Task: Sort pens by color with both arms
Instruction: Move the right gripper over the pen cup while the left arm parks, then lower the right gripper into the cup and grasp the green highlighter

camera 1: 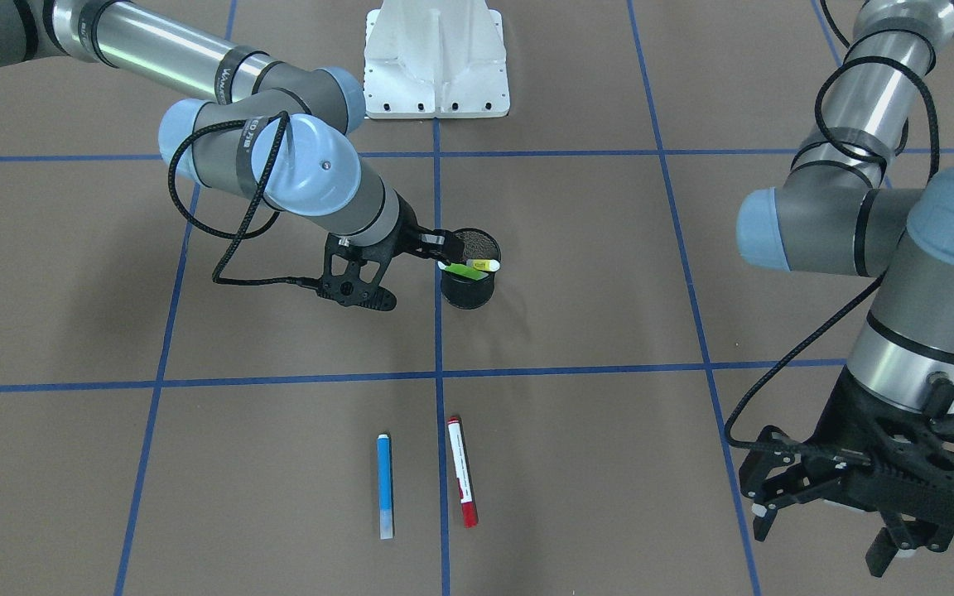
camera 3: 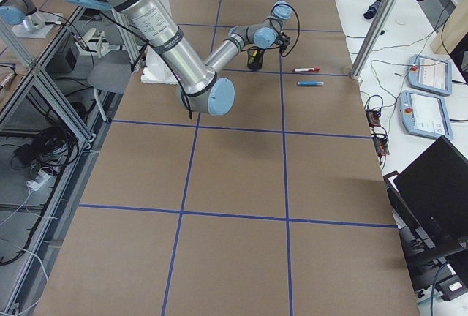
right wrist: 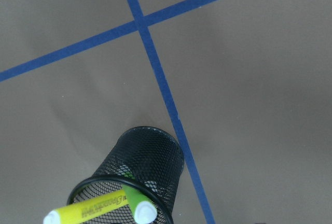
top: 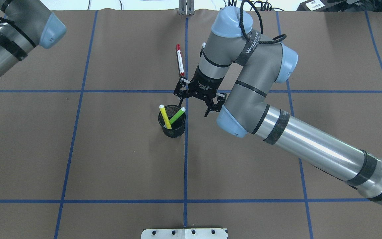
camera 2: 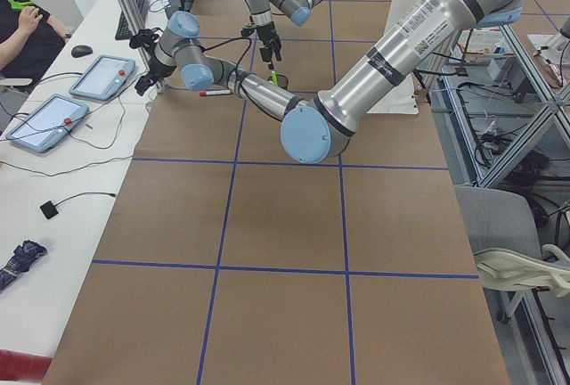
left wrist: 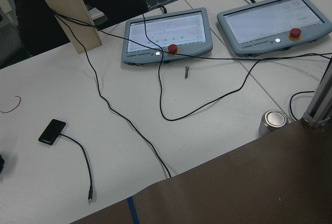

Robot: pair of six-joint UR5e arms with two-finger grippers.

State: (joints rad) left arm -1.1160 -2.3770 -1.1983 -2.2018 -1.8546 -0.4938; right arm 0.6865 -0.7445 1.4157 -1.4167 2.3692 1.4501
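Yellow pen [top: 165,117] & light green pen [top: 176,116] are both in the black mesh cup [top: 174,131], leaning crossed, white ends poking above the rim. The cup stands upright near the middle of the brown table [top: 118,156], just beside one of the blue tape lines [top: 186,166]. The other two pens lie flat on the operators' side of the cup, well apart from it: blue pen [camera 1: 384,488] & the white one w/ red cap [camera 1: 462,484], roughly parallel and near each other, w/ the tape line running between them. The right arm [top: 303,146] reaches across the table, and the right gripper [top: 193,103] is close by the cup's rim on the side toward those loose pens. Its fingers are spread wide w/ nothing between them. The right wrist view looks down on the cup and the two pen ends from just beside it. The left arm [camera 1: 883,240] is off toward the table's edge on the operators' side, well away from every pen. The left gripper [camera 1: 822,535] looks parted too, its two fingers apart and nothing held, though the view of it is partly cut off. Its wrist cam sees mostly the white bench next to the table, w/ two tablet-style pendants [left wrist: 168,37] & loose cables.
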